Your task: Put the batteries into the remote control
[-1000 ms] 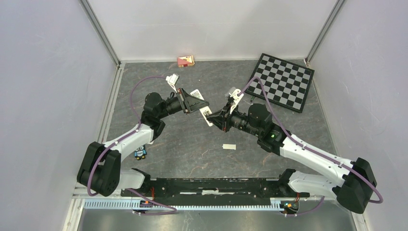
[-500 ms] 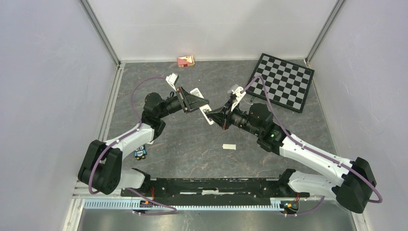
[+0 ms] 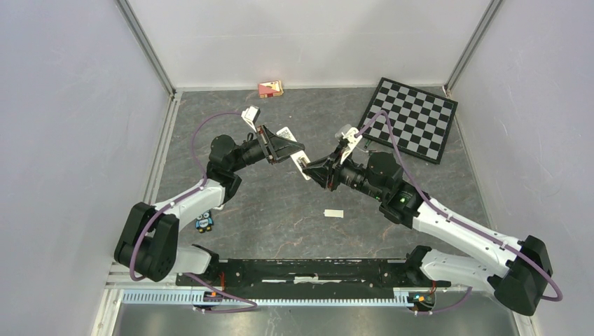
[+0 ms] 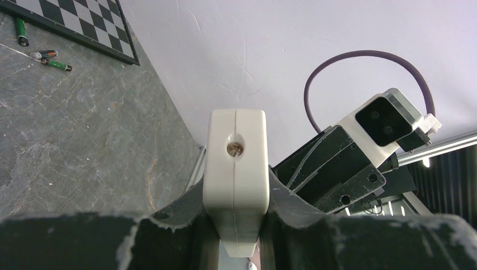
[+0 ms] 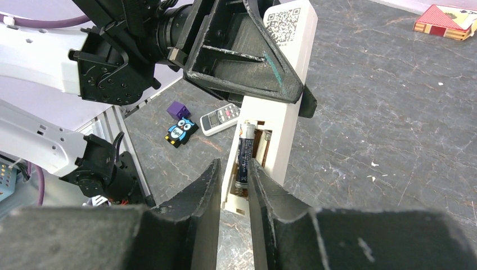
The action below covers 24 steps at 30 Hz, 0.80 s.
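Nearest the bases, on the dark grey stone-patterned table (image 3: 280,224): a small blue owl-shaped toy (image 3: 204,223) by the left arm, and a short white paper-like strip (image 3: 333,213) toward the middle.

Further in, raised above mid-table: left gripper (image 4: 235,194), clamped tight on the long white rectangular plastic remote control (image 5: 284,126), open battery bay turned toward the other arm. Facing it, nose to nose: right gripper (image 5: 234,165), black fingers parted by a narrow gap, wider than the cell, either side of the lower end of a slim dark cylindrical battery (image 5: 244,152). Lying lengthwise in one slot of the bay, that battery. No firm pinch visible, though light contact at the pads not ruled out. Slot beside it apparently bare.

Changed over the last second: right gripper opened a little, its arm almost in place. Left arm and remote almost unmoved. Read as: first cell just seated and being let go, claw not yet drawn back. One slot filled, probably one more to go.

Farthest: flat black-and-white checkerboard (image 3: 413,119) in the right rear corner, with three loose slim batteries (image 4: 44,54) on the table just beside its edge, the likely next pick-up. Behind everything, a small red box (image 3: 270,88) at the back wall.
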{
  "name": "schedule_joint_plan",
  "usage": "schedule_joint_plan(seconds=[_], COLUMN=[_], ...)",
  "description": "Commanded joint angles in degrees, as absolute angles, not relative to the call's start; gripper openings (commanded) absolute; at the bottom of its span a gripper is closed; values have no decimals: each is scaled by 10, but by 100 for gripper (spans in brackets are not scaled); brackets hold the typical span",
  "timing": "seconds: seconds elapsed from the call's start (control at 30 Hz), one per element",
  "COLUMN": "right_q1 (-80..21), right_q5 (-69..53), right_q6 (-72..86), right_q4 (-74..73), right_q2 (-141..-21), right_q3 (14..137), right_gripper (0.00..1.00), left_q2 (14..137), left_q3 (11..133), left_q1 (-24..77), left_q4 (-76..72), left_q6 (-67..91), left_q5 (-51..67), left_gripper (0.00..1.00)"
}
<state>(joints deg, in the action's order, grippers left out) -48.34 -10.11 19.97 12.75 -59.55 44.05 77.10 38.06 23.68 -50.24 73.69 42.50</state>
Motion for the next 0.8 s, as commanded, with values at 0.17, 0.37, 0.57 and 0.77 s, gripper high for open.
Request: schedule_joint_plan(seconds=[0.17, 0.37, 0.57, 0.77], right_q1=[-483, -482, -483, -483], right_q5=[-96, -27, -4, 73], right_q6=[206, 362, 450, 516], right_q4=[115, 7, 1, 26], right_q2=[-587, -588, -583, -543], right_q3=[465, 534, 541, 489], right_gripper=[25, 64, 89, 98], left_q2=[757, 766, 787, 787], left_q3=[393, 414, 453, 459], left_q1=[234, 234, 233, 233], left_q4=[-511, -470, -458, -481], left_q6=[718, 667, 634, 642], left_q5=[426, 401, 382, 378], left_gripper=[2, 2, 2, 2])
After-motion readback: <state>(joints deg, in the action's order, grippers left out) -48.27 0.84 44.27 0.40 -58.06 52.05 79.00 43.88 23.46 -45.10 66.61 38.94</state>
